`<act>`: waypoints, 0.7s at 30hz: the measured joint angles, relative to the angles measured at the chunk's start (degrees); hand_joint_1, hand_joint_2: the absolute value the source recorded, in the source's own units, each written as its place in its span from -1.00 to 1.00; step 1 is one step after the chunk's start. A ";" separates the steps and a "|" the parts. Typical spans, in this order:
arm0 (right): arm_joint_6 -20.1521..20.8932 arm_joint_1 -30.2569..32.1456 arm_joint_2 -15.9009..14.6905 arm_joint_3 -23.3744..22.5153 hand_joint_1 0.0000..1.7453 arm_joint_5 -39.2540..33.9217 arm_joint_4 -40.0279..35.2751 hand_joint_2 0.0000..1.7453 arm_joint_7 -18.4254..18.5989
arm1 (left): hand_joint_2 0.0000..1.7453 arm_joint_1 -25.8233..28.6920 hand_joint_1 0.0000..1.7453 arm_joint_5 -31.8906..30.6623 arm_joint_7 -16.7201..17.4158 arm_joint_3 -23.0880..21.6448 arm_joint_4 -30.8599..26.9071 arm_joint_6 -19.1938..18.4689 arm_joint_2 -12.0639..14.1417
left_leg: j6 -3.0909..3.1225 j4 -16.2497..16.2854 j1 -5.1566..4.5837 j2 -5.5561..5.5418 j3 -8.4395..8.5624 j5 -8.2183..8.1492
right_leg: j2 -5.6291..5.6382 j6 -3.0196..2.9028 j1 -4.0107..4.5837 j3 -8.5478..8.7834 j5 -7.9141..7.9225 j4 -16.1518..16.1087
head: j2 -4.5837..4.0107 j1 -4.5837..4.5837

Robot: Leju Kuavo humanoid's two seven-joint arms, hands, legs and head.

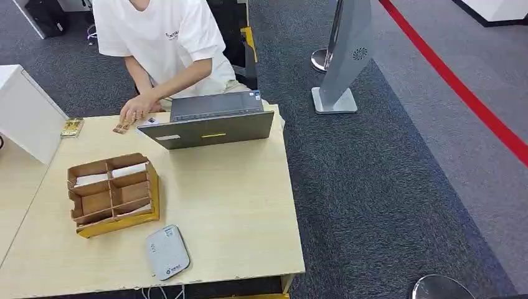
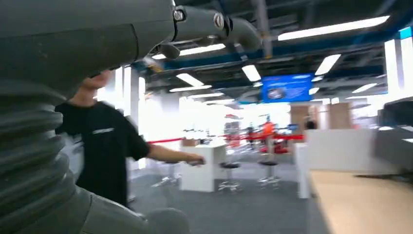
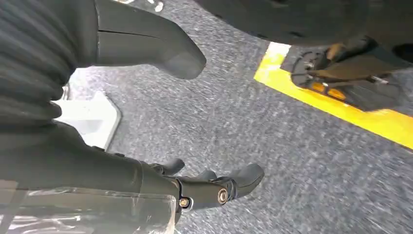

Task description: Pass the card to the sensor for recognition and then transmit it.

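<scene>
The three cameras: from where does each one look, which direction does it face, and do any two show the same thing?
Head view: high on the body, looking down at the table, sensor and laptop.
Left wrist view: behind the left hand, facing out across the hall; a table edge shows.
Right wrist view: behind the right hand, facing down at the carpet.
Head and right wrist views share the grey carpet.

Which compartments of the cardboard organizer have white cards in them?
In the cardboard organizer, the two compartments on the laptop side hold white cards; the middle pair look bare brown.
</scene>
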 joint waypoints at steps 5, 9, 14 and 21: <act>0.00 -0.34 0.00 -0.28 -1.00 0.04 -0.02 1.00 0.07 | 1.00 -0.08 -1.00 -0.57 0.15 7.68 3.38 0.70 -0.68 | 0.03 0.00 0.00 -0.29 -0.05 0.02 | -0.35 0.01 0.00 0.09 -0.01 0.00 | 0.00 0.09; 0.02 -0.36 0.00 -0.37 -1.00 0.15 -0.02 1.00 0.07 | 1.00 -0.46 -1.00 1.93 2.33 10.53 5.29 -0.06 -0.83 | 0.03 0.00 0.00 -0.30 -0.04 0.03 | -0.36 0.01 0.00 0.15 0.01 0.01 | 0.00 0.07; -0.02 -0.37 0.00 -0.37 -1.00 0.44 -0.02 1.00 -0.31 | 1.00 -2.21 -1.00 17.43 6.84 17.37 18.83 1.57 -0.24 | 0.02 0.00 -0.01 -0.29 0.08 0.02 | -0.32 -0.01 0.00 0.21 -0.01 0.01 | 0.00 -0.07; -0.20 -0.56 -0.20 -0.37 -1.00 0.44 -0.02 1.00 -0.42 | -1.00 -2.21 -1.00 38.06 1.26 20.14 44.19 -1.37 -3.28 | 0.05 0.00 -0.17 -0.51 0.04 0.02 | -0.58 0.09 -0.14 0.28 -0.05 -0.05 | 0.02 0.02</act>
